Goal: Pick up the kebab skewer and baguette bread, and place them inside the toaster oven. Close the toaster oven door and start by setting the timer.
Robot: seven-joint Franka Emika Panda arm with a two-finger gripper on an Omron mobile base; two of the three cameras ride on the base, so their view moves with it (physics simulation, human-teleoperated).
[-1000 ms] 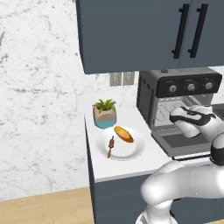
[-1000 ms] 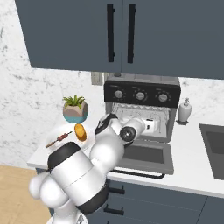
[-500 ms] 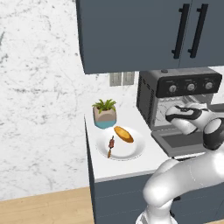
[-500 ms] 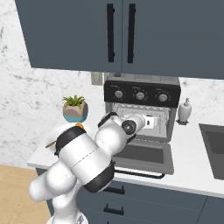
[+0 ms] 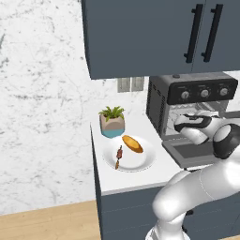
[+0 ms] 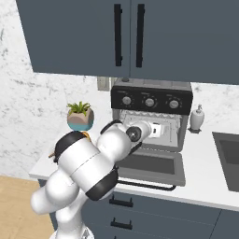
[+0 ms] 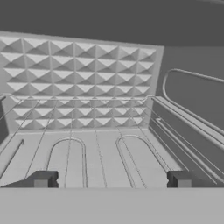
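A: Resting on the white plate (image 5: 140, 161) at the left of the surface (image 5: 119, 180), the kebab skewer (image 5: 118, 157) lies just beside the baguette bread (image 5: 132, 144), a potted plant (image 5: 112, 122) behind them.

B: How would each handle?

A: By its look, the skewer is light and thin: a stiff stick with small dark meat chunks. I judge a pinch across the chunks near the middle safer than one on the bare stick, which could slip or roll. The baguette looks light too, with a firm golden crust; taking it across its narrow width at mid-length should keep it level.

B: And farther right?

A: The toaster oven (image 5: 199, 91) stands open, the toaster oven door (image 6: 151, 165) dropped flat toward the front edge. The tool (image 7: 111, 179) sits at the oven's mouth, released and spread wide with nothing between its tips, looking along the wire rack (image 7: 78, 144) toward the dimpled back wall (image 7: 78, 83).

B: Anything inside?

A: The rack shows bare from the hand camera. Both foods are well apart from the tool, so neither is loaded yet. A soap bottle (image 6: 198, 117) stands right of the oven.
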